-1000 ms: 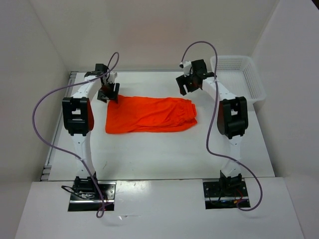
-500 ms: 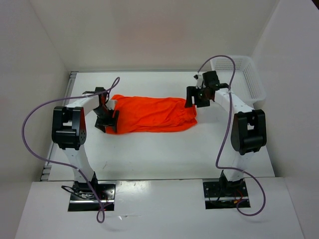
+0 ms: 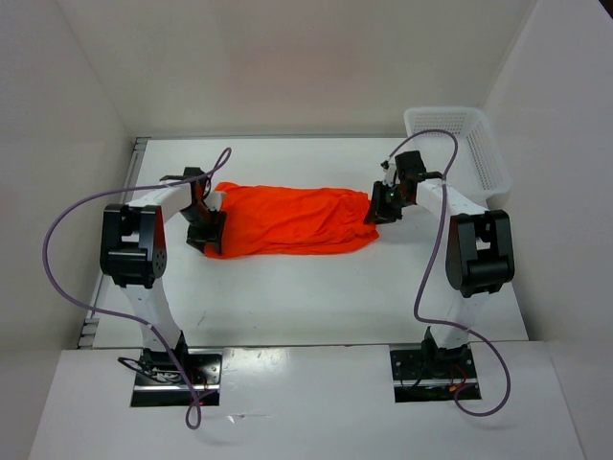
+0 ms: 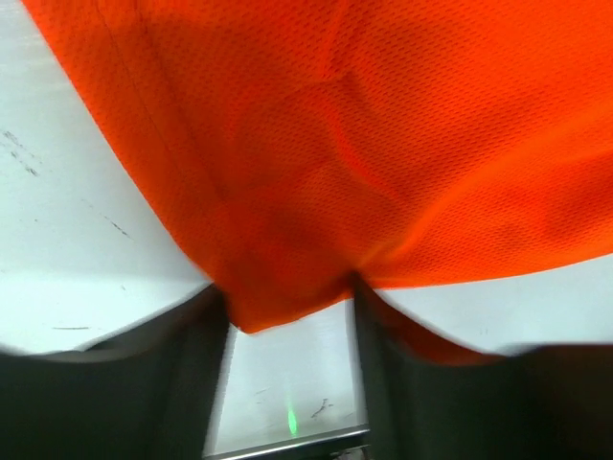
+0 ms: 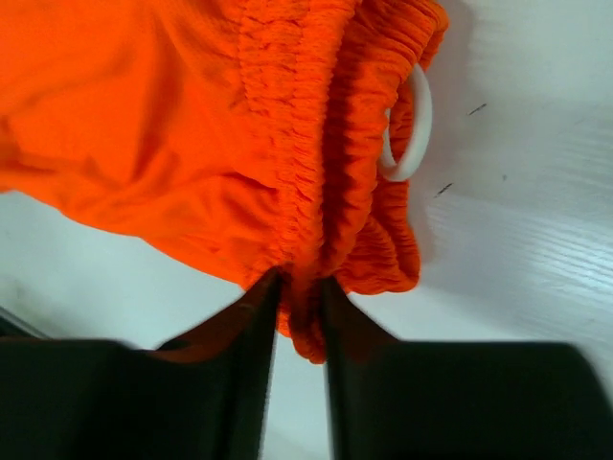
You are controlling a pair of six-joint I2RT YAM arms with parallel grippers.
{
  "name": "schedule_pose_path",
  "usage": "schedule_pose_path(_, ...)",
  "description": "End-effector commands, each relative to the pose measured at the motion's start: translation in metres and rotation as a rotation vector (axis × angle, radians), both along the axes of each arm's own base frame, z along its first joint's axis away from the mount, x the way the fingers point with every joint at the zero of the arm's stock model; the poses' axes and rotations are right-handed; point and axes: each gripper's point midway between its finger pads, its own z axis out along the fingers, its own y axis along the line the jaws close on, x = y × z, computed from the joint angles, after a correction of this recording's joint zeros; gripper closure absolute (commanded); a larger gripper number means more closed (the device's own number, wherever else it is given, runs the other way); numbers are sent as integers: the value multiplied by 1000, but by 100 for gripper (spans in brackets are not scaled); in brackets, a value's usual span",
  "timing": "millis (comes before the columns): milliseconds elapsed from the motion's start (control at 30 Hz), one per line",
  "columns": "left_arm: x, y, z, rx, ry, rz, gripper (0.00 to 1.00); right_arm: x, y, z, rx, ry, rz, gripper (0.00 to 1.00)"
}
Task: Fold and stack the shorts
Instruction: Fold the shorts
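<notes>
The bright orange shorts (image 3: 287, 220) lie flat across the middle of the table, with the waistband at the right. My left gripper (image 3: 213, 235) is at their near left corner. In the left wrist view its fingers (image 4: 192, 374) stand wide apart, and the hem of the shorts (image 4: 335, 144) hangs between the tips (image 4: 287, 307). My right gripper (image 3: 376, 209) is at the waistband end. In the right wrist view it (image 5: 300, 287) is closed narrowly on the gathered elastic of the shorts (image 5: 172, 125). The white drawstring loop (image 5: 412, 134) sticks out beside it.
A white mesh basket (image 3: 460, 144) stands at the far right corner, beyond the right arm. White walls close in the table at the back and on both sides. Purple cables loop above both arms.
The left gripper came from the far left corner of the shorts down to the near left corner. The right gripper dropped onto the waistband and its jaws closed in on it.
</notes>
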Motion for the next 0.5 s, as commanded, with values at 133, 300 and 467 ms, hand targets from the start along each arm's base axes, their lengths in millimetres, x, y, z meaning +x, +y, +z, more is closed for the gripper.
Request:
schedule_pose_path(133,8,0,2,-2,-17,-4,73,3,14,24,65,-86,122,100)
schedule_pose_path(300,1,2,-2,9,1,-3,91,-21,1,59,270,-117,310,100)
schedule_pose_path(467,2,7,0,38,-8,-1,94,-34,-27,55,315,-84,349,100)
